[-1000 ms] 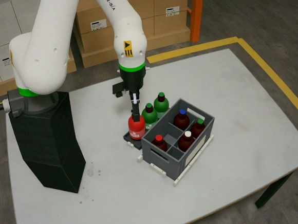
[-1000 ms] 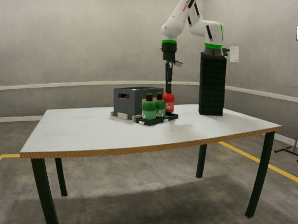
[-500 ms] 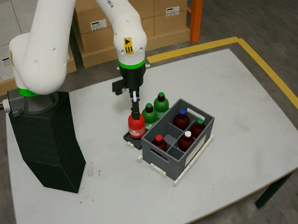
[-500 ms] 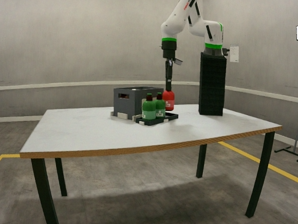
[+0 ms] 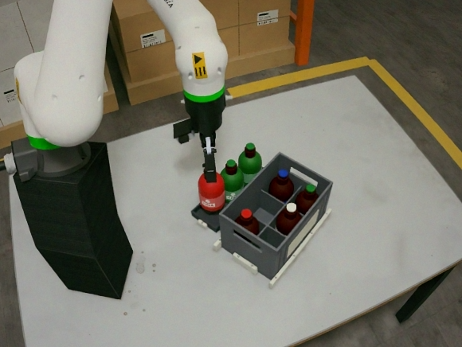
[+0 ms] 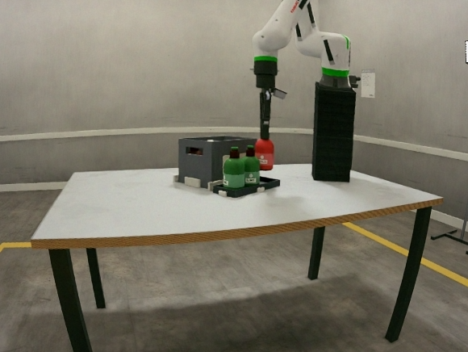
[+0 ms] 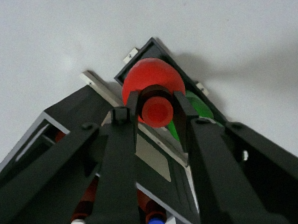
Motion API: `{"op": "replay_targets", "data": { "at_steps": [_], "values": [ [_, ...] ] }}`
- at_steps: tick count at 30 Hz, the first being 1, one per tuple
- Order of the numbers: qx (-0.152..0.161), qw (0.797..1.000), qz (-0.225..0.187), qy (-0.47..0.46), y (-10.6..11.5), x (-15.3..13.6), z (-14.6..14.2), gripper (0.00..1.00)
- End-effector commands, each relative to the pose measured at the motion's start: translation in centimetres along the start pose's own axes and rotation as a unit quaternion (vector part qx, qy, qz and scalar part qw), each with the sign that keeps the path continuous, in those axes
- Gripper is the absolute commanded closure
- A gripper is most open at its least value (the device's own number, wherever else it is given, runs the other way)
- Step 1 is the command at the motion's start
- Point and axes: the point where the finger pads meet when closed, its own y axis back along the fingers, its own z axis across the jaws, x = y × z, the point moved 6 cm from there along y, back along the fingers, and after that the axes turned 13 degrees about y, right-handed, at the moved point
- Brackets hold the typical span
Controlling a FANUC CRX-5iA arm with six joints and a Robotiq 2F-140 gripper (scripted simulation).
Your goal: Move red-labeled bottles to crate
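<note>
Red bottle (image 5: 212, 192) (image 6: 265, 154) (image 7: 152, 80), upright, white-lettered label, neck gripped by the pincer (image 5: 210, 175) (image 6: 265, 135) (image 7: 155, 104); raised above the tray (image 5: 206, 219) (image 6: 271, 184) (image 7: 152, 45), beside the crate's (image 5: 250, 250) (image 6: 195, 163) (image 7: 77, 107) rim, open bench (image 5: 159, 310) (image 6: 141, 210) (image 7: 240, 30) beyond the crate.

Behind the tool, in the top view, cardboard boxes (image 5: 147, 64) with white labels are stacked on the floor. Beyond them, farther from the tool, stands an orange post (image 5: 304, 33). Yellow floor tape (image 5: 295, 79) (image 6: 387, 244) runs outside the table (image 5: 358, 278) (image 6: 194, 210). To the right of the tool in the exterior view, a paper notice (image 6: 368, 83) is on the wall (image 6: 121, 60); its text seems too small for reading.
</note>
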Motion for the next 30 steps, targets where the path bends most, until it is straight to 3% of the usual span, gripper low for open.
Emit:
{"op": "replay_targets", "data": {
  "at_steps": [1,30],
  "values": [
    [0.0,1.0,-0.001,0.0,0.4,-0.1,0.0,0.9],
    [0.0,1.0,-0.001,0.0,3.4,-0.1,0.0,0.9]
  ]
}}
